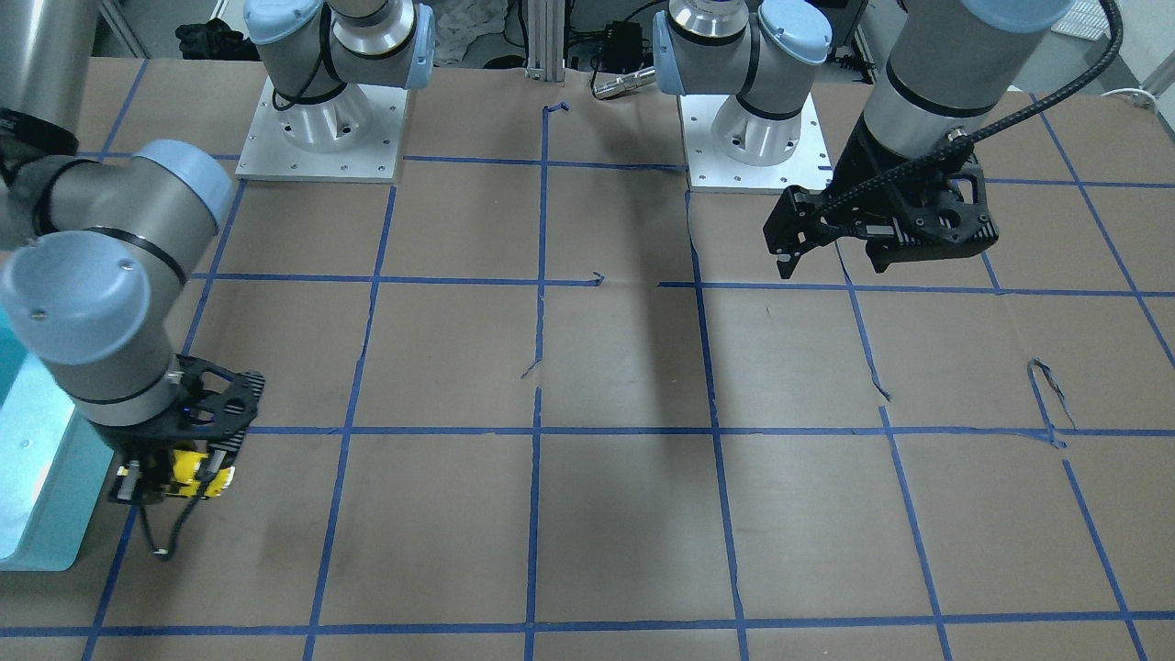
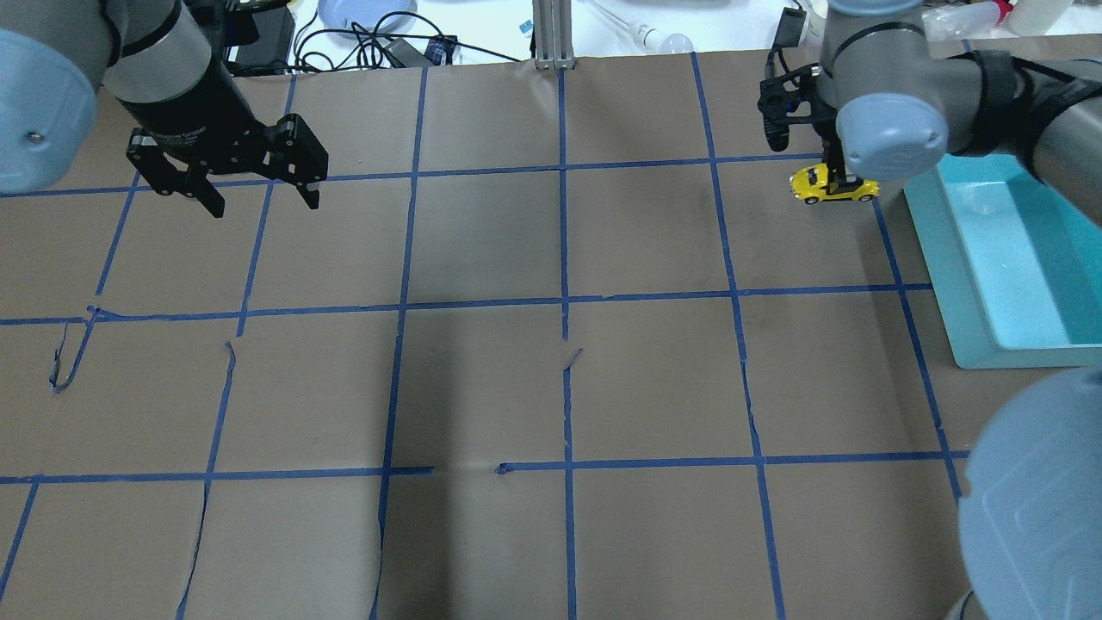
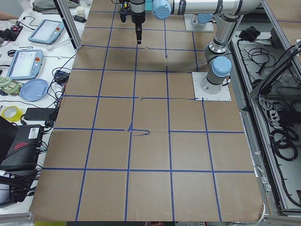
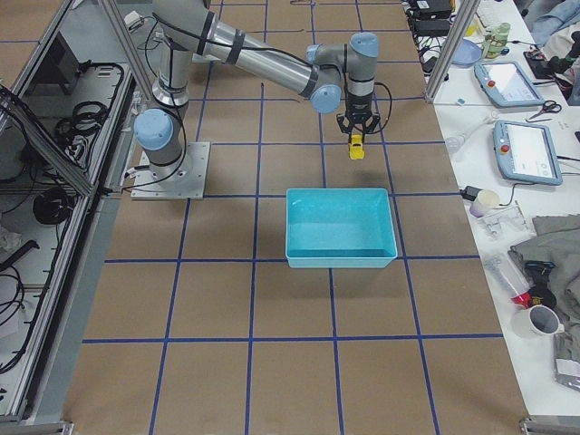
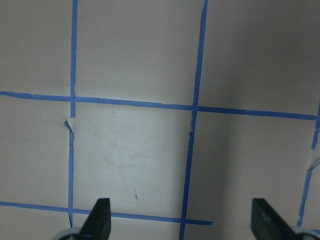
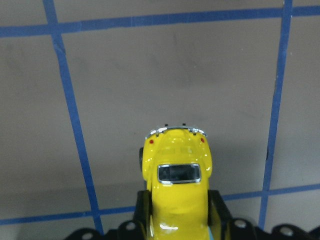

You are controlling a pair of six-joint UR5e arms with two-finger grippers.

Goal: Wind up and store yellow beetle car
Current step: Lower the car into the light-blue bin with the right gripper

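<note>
A: front view: right gripper (image 1: 176, 482) pinches the yellow beetle car (image 1: 190, 466) by its sides. It's just beside the teal bin (image 1: 37, 523), not in it. Left gripper (image 1: 833, 264) is well apart, jaws spread, nothing in them.
B: wheels on the table (image 1: 624, 514)?
A: can't tell from there. Overhead: car is level and side-on, near the bin's far corner, outside the rim.
B: side cams?
A: left-end cam is too far off, no use. Right-end cam: car hangs under the right gripper, beyond the bin's far wall.
B: wrist cams?
A: left wrist shows only spread fingertips (image 5: 101, 212) over bare table. Right wrist shows the car centred between the fingers (image 6: 219, 212), rear window up, body in line w/ them.
B: so it's the storing step, imo. How to do it well?
A: lift w/o loosening the pinch, clear the bin rim and release low so it doesn't bounce out.
</note>
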